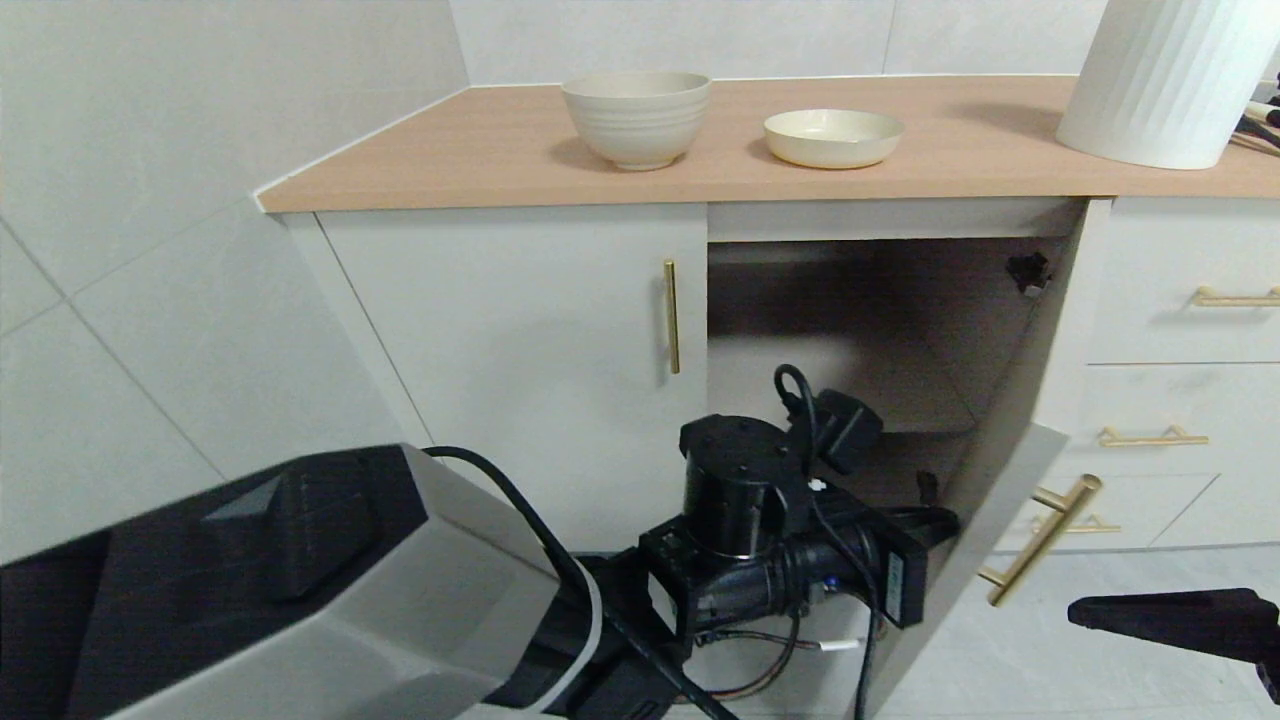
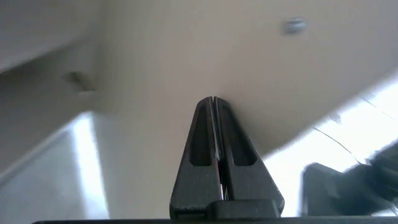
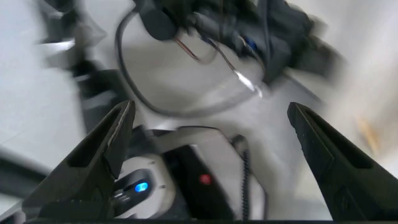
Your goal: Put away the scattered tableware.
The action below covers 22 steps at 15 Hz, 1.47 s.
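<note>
A deep cream bowl (image 1: pixel 637 117) and a shallow cream dish (image 1: pixel 833 136) stand side by side on the wooden countertop (image 1: pixel 480 150). Below them the right cabinet door (image 1: pixel 985 530) hangs open on a dark, bare cabinet shelf (image 1: pixel 900 380). My left arm's wrist (image 1: pixel 770 520) sits low in front of that opening. In the left wrist view my left gripper (image 2: pixel 214 101) is shut with nothing in it, close to a pale cabinet surface. My right gripper (image 3: pixel 210 107) is wide open and holds nothing, low at the right near the floor, with one of its fingers (image 1: pixel 1170 612) showing.
A tall white ribbed container (image 1: pixel 1165 75) stands at the counter's right end, with dark utensils (image 1: pixel 1262 115) beside it. The left cabinet door (image 1: pixel 520 340) is closed. Drawers with gold handles (image 1: pixel 1150 437) are on the right. Tiled wall closes the left side.
</note>
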### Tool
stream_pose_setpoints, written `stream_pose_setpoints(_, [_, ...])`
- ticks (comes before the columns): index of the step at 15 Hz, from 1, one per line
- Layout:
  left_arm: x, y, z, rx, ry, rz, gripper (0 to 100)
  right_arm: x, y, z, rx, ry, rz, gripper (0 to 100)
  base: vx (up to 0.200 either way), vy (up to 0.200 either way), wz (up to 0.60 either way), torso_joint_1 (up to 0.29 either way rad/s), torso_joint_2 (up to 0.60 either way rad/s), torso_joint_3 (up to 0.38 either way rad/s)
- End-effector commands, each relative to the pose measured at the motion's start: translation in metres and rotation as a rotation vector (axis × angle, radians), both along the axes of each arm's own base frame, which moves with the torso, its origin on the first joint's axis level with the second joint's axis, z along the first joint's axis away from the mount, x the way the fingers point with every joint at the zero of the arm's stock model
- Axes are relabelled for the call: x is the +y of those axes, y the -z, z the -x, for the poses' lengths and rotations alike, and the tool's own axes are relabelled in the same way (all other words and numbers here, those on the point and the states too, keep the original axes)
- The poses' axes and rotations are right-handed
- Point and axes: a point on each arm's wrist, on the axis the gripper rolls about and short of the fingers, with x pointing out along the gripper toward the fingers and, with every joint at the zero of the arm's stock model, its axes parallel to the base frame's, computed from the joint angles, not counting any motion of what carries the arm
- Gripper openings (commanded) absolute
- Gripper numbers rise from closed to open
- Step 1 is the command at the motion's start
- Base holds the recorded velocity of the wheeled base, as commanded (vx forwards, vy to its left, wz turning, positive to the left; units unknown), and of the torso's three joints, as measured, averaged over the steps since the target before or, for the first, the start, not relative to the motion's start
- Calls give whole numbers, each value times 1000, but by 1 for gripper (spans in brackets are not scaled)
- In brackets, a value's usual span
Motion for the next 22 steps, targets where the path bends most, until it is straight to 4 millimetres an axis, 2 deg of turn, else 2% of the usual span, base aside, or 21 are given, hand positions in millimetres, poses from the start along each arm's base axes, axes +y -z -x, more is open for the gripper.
stream_pose_setpoints(1, [-18, -4, 29, -7, 73, 8, 0, -3, 0, 5, -10, -17, -13, 100, 0, 0, 0, 0, 0, 0])
stream_pose_setpoints(2, [-22, -6, 40, -9, 92, 10, 0, -3, 1, 5, -9, -17, -12, 100, 0, 0, 0, 0, 0, 0])
stream_pose_setpoints(4, [-21, -13, 41, -19, 47, 21, 0, -2, 1, 3, -6, -14, -9, 100, 0, 0, 0, 0, 0, 0])
stream_pose_setpoints(6, [-6, -21, 25, -28, -42, 32, 0, -2, 2, 2, 0, -12, -5, 100, 0, 0, 0, 0, 0, 0])
stream_pose_setpoints(8, [26, -34, 6, -35, -128, 42, 0, 0, 3, 0, 11, -9, 3, 100, 0, 0, 0, 0, 0, 0])
stream_pose_setpoints(10, [49, -48, -10, -48, -188, 60, 0, 0, 3, -2, 13, -1, 6, 100, 0, 0, 0, 0, 0, 0])
stream_pose_setpoints(11, [52, -48, -14, -43, -203, 53, 0, 1, 3, -2, 15, -1, 5, 100, 0, 0, 0, 0, 0, 0])
stream_pose_setpoints(12, [51, -38, -18, -17, -201, 17, 0, 1, 3, -2, 12, -1, 3, 100, 0, 0, 0, 0, 0, 0])
stream_pose_setpoints(13, [41, -21, -18, 8, -178, -17, 0, 1, 3, -2, 11, -1, 4, 100, 0, 0, 0, 0, 0, 0])
stream_pose_setpoints(14, [18, -6, -11, 18, -128, -32, 0, 0, 2, -1, 6, -1, 0, 100, 0, 0, 0, 0, 0, 0])
stream_pose_setpoints(15, [11, -1, -10, 21, -117, -37, 0, 0, 2, -1, 5, -1, -1, 100, 0, 0, 0, 0, 0, 0])
stream_pose_setpoints(16, [-14, 13, 0, 24, -68, -48, 0, -1, 1, 0, -6, -1, -9, 100, 0, 0, 0, 0, 0, 0])
stream_pose_setpoints(20, [-42, -5, 20, 13, 27, -29, 0, -1, 1, 0, -8, -1, -13, 100, 0, 0, 0, 0, 0, 0])
stream_pose_setpoints(22, [-59, -15, 38, 10, 96, -21, 0, -1, 1, 0, -8, -1, -13, 100, 0, 0, 0, 0, 0, 0])
